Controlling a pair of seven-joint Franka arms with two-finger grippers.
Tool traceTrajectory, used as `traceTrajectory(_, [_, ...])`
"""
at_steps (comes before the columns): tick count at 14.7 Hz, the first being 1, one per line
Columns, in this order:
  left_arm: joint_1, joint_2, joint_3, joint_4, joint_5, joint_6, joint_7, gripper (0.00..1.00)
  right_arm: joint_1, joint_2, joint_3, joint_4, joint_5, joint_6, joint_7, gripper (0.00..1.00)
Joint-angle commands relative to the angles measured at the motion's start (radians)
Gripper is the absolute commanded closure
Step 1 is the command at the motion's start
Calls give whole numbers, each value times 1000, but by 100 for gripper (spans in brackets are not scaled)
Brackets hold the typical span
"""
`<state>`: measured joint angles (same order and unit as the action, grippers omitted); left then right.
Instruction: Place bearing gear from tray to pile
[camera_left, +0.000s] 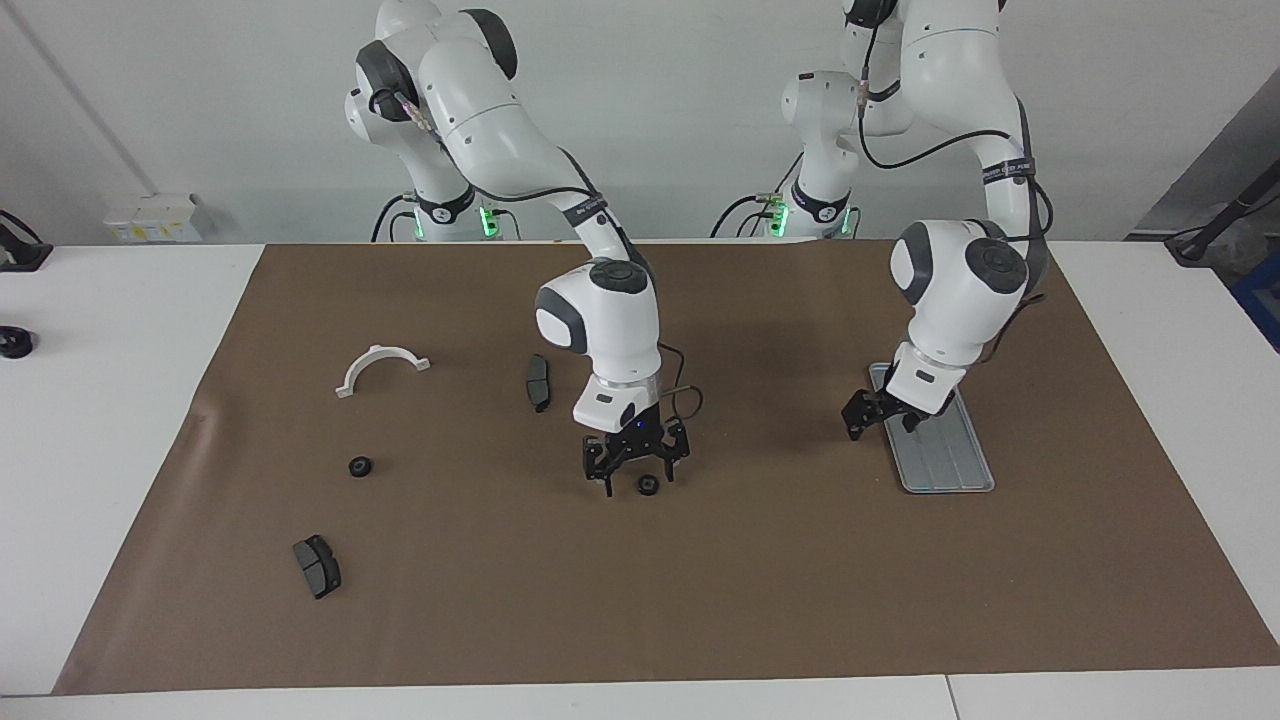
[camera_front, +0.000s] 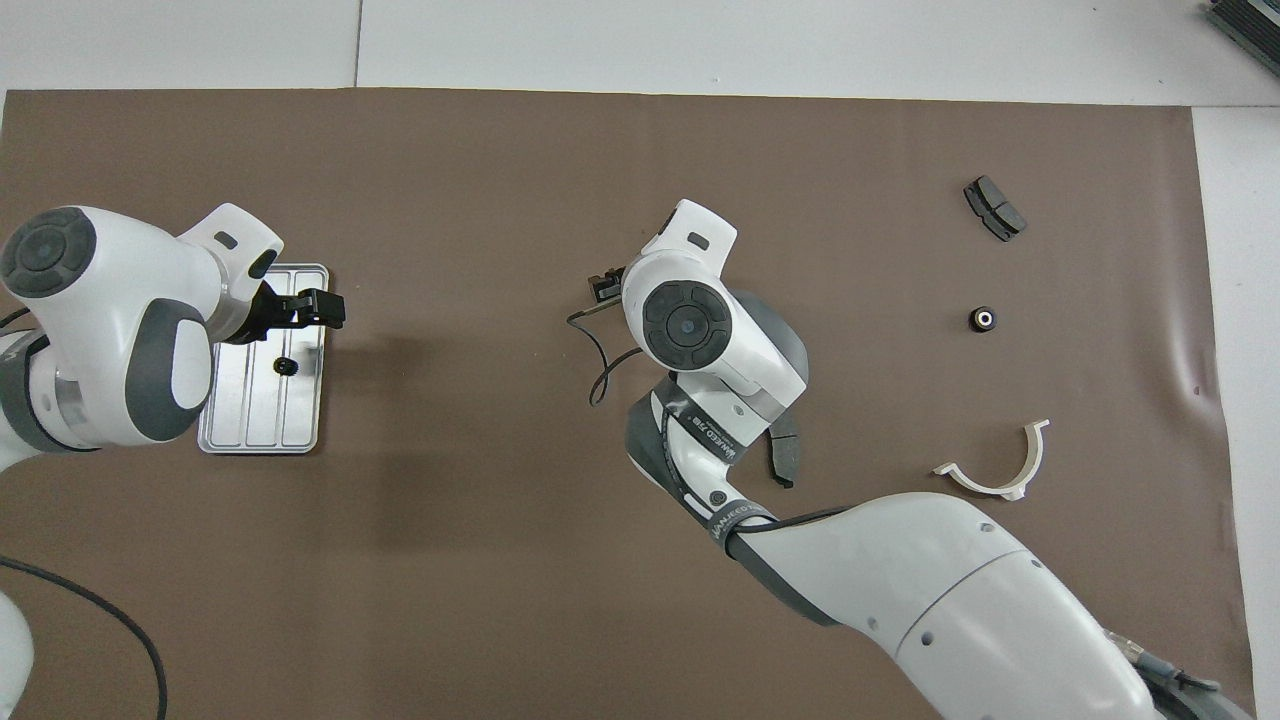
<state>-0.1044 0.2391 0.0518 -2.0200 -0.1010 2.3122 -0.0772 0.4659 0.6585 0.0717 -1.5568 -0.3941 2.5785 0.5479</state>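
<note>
Left claw (camera_left: 884, 415), released, hangs over the tray (camera_left: 950, 470) at centre-right of the facing view; right claw (camera_left: 636, 472), released, straddles a gear (camera_left: 647, 486) at centre.

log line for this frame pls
left gripper: open, over tray | gear: in tray | right gripper: open, over gear on mat

The flat silver-grey grooved metal tray (camera_front: 262, 440) lies toward the left arm's end of the worktop, one small black round gear (camera_front: 283, 366) in it. Two more black ring gears (camera_left: 360, 467) (camera_left: 647, 486) lie well apart on the brown mat.
</note>
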Motion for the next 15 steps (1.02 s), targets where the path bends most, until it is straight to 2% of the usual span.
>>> traceTrajectory(1, [31, -60, -12, -120, 12, 80, 48, 10, 13, 21, -3, 26, -26, -17, 24, 0])
traceTrajectory(2, [43, -63, -12, -150, 12, 119, 57, 13, 14, 20, -3, 26, -19, -20, 24, 1])
traceTrajectory(4, [46, -66, -12, -183, 12, 145, 60, 24, 13, 16, -3, 5, -22, -17, 24, 12])
traceTrajectory(5, [48, -66, -12, -187, 12, 144, 59, 27, 11, 16, -3, 1, -22, -17, 24, 20])
traceTrajectory(7, [48, -76, -12, -209, 12, 145, 59, 31, 14, 16, -1, 0, -19, -18, 24, 42])
traceTrajectory(8, [48, -76, -12, -210, 12, 145, 60, 38, 13, 16, -1, -2, -18, -17, 24, 43])
traceTrajectory(11, [49, -76, -12, -210, 12, 144, 62, 73, 14, 16, -1, -2, -17, -17, 24, 43])
traceTrajectory(14, [52, -75, -10, -200, 12, 145, 62, 96, 27, 23, -1, 1, -12, -12, 26, 43])
traceTrajectory(15, [54, -70, -12, -187, 14, 145, 62, 100, 27, 23, -1, 0, -12, -12, 26, 43])
